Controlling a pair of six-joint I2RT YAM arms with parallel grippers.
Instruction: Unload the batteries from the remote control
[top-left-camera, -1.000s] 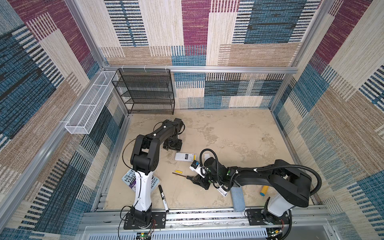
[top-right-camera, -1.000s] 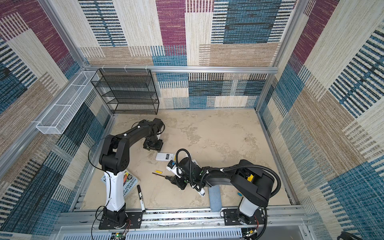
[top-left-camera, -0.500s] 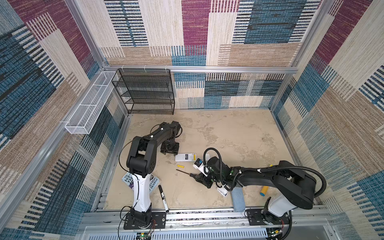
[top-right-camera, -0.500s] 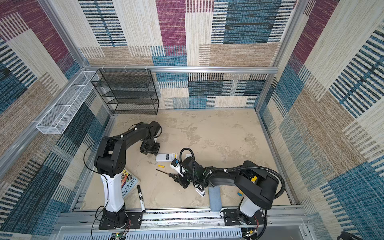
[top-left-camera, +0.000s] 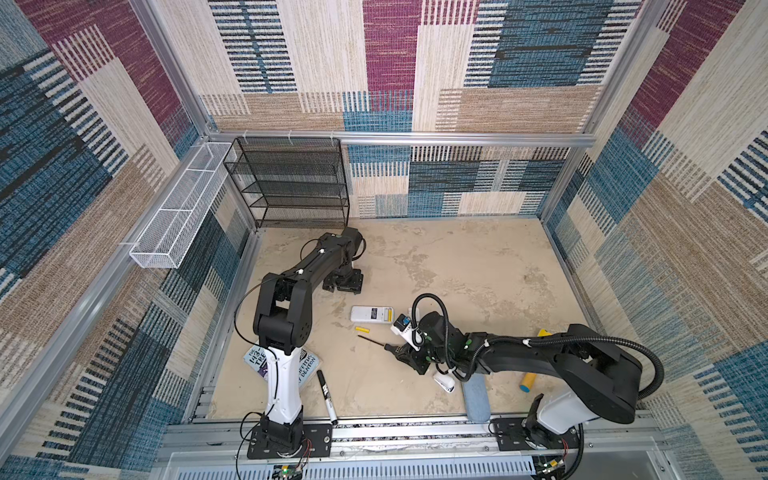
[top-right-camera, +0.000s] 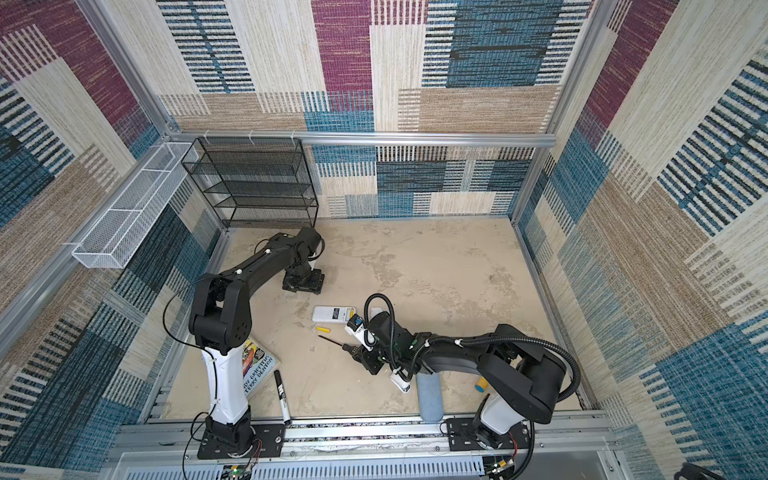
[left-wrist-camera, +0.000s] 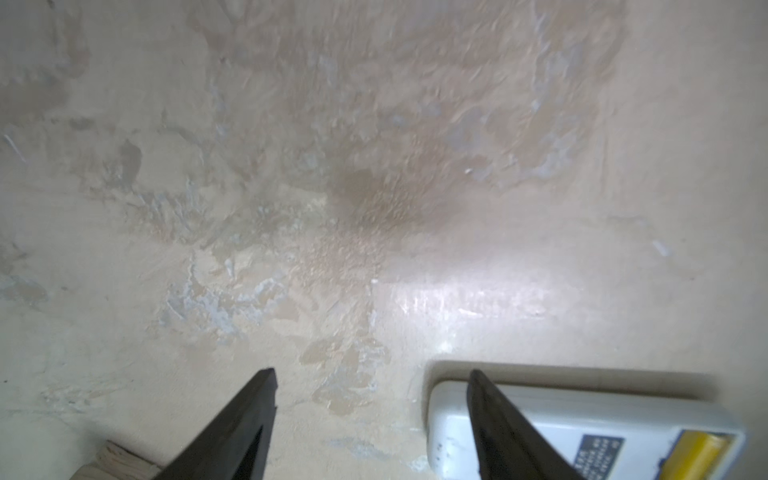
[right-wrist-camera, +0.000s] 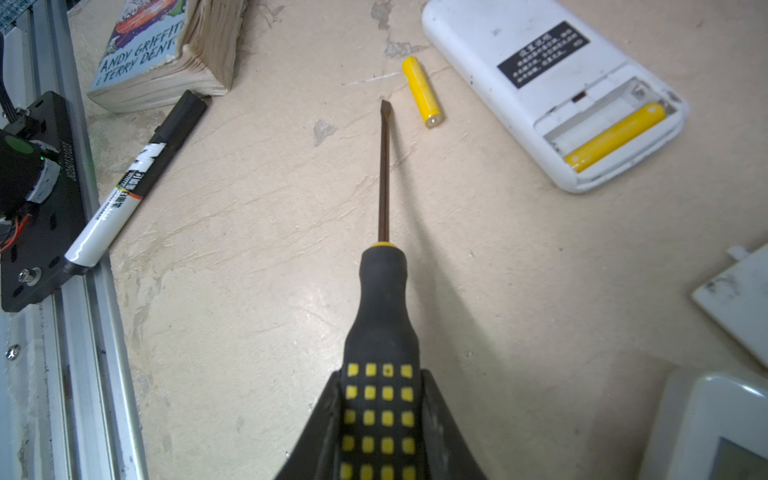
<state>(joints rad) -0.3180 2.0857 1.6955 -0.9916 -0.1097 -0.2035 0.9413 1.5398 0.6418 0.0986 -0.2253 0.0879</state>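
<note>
The white remote control (top-left-camera: 371, 314) (top-right-camera: 333, 313) lies face down mid-table with its battery bay uncovered. One yellow battery (right-wrist-camera: 615, 137) sits in the bay, next to a vacant slot. A second yellow battery (right-wrist-camera: 422, 92) (top-left-camera: 362, 329) lies loose on the table beside the remote. My right gripper (right-wrist-camera: 380, 399) (top-left-camera: 409, 355) is shut on a black, yellow-dotted screwdriver (right-wrist-camera: 384, 291), whose tip points near the loose battery. My left gripper (left-wrist-camera: 372, 371) (top-left-camera: 344, 286) stands open over bare table just behind the remote (left-wrist-camera: 582, 432), with one finger crossing its end.
A paperback book (right-wrist-camera: 158, 50) and a black-and-white marker (right-wrist-camera: 133, 183) (top-left-camera: 327, 390) lie front left by the rail. A white cover plate (right-wrist-camera: 739, 299) and another white device (right-wrist-camera: 715, 428) lie near my right arm. A blue cylinder (top-left-camera: 476, 395) lies front right, and a black wire shelf (top-left-camera: 291, 183) stands back left.
The screwdriver tip has shifted a little toward the remote and the loose battery. My left arm has swayed slightly, and its gripper stays beside the remote.
</note>
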